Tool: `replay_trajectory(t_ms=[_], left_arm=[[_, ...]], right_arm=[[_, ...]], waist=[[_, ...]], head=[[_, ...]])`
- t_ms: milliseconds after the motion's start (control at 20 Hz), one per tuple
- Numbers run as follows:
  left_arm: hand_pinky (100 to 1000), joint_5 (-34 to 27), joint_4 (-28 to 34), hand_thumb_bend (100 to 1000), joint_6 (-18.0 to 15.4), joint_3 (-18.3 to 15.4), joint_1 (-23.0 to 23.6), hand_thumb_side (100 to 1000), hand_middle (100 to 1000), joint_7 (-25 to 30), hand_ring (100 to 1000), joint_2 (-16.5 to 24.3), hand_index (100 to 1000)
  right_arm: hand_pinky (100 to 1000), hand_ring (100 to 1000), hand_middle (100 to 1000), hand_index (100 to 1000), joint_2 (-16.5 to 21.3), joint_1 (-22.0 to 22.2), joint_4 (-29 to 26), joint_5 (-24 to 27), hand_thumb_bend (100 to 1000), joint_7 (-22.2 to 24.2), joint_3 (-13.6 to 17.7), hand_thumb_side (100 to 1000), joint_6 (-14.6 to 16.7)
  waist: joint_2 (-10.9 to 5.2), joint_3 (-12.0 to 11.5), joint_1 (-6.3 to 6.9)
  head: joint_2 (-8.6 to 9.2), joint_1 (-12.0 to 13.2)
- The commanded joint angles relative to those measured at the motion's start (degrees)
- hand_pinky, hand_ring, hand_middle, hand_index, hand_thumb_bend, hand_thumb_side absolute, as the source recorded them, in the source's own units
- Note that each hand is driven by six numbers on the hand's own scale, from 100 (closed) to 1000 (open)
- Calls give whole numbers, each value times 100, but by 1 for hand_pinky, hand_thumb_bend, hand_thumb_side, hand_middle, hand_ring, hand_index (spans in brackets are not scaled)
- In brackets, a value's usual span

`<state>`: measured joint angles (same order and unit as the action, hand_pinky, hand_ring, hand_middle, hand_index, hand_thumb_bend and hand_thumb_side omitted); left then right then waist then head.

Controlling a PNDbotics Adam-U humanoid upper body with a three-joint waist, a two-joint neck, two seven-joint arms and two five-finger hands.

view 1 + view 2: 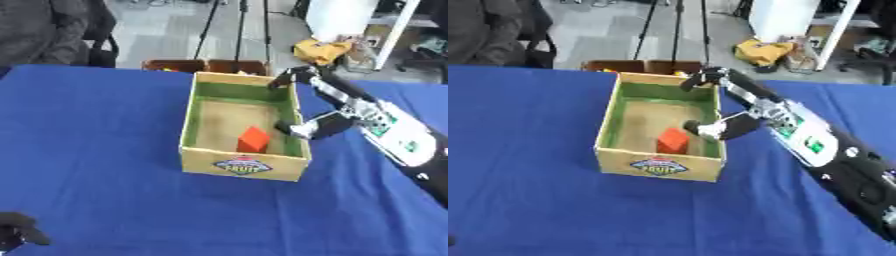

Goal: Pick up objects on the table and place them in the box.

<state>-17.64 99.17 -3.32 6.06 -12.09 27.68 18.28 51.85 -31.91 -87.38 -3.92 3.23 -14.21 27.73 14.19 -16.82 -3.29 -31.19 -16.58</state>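
One cardboard box (244, 165), open-topped, green-lined along its inner walls, with a printed label on its near wall, standing near the middle of the blue table (96, 150), slightly toward the far edge. One red-orange block (253, 139) inside the box, on the floor by the near wall, toward the right. Two hands. Right hand (732, 107), entering from the table's right edge on a black-and-white arm, spread open over the box's right wall: upper fingers reach to the far right corner of the rim, the lower digit dips just inside the wall, close beside the block and slightly beyond it, not touching; nothing held. Left hand (17, 231), only a dark part showing at the near left corner, cut off by the frame; its fingers cannot be made out. No other loose object discernible on the table.
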Motion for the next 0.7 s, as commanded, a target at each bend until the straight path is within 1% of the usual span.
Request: replay_trajectory(t_ms=[50,100,200,300,500,700], left_arm=[[640,28,47,291,-7,-107,20,1000,487,-69,564,146,674],[640,45,40,292,-10,-129,46,1000,487,-90,564,151,674],[640,87,30,291,-26,-171,101,1000,487,-130,564,167,674],[640,121,21,290,-47,-207,156,1000,487,-167,564,176,674],[640,188,-3,287,-89,-259,269,1000,487,-223,565,196,674],[640,240,-18,281,-132,-280,335,1000,487,-254,566,212,674]], right_arm=[[811,801,670,793,309,83,-588,349,374,-214,197,394,-139],[810,799,667,792,328,160,-773,485,372,-259,225,392,-202],[803,791,653,784,414,346,-1258,918,356,-234,326,376,-397],[802,790,650,782,485,546,-1677,1175,353,-164,437,373,-542],[801,788,646,781,514,896,-2207,1324,345,-107,570,371,-684],[801,787,640,778,438,1213,-2466,1286,333,-99,627,380,-747]], waist=[[-118,119,11],[-121,194,11],[-120,358,17],[-121,518,44],[-136,796,98],[-144,1039,160]], head=[[0,167],[-5,226],[-19,377],[-53,527],[-183,713],[-387,866]])
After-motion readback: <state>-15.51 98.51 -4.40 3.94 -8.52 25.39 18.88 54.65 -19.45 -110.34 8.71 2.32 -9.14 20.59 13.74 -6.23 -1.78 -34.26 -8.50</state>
